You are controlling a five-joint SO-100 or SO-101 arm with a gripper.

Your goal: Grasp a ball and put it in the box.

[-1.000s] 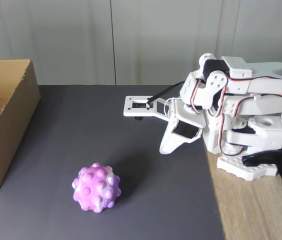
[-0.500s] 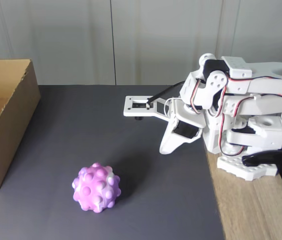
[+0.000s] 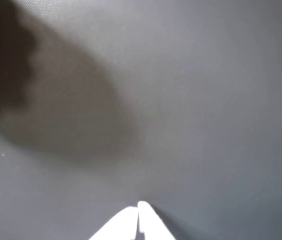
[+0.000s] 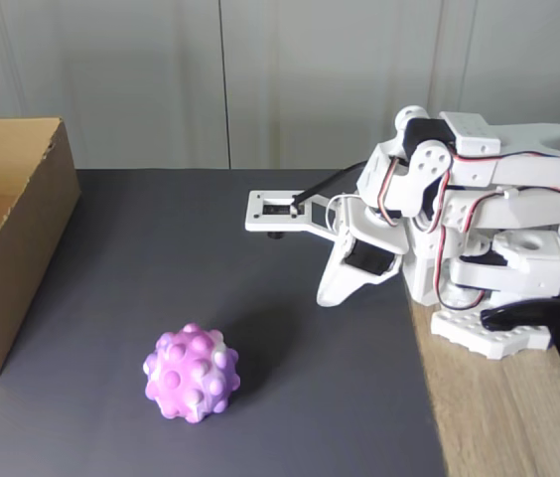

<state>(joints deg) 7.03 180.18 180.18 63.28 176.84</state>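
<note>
Gripper [image 3: 139,216] tips together, cut off below — box [image 4: 7,234] cropped left.

In the fixed view, the ball [image 4: 193,374] is sitting on the mat [image 4: 260,248] that is covering the counter [image 4: 508,417], toward the front and left of centre. The box [image 4: 10,238] is standing at the left edge, well apart from the ball and farther back. The arm [image 4: 479,219] is folded at the right, its hand [image 4: 332,294] pointing left over the mat, well apart from the ball.
</note>
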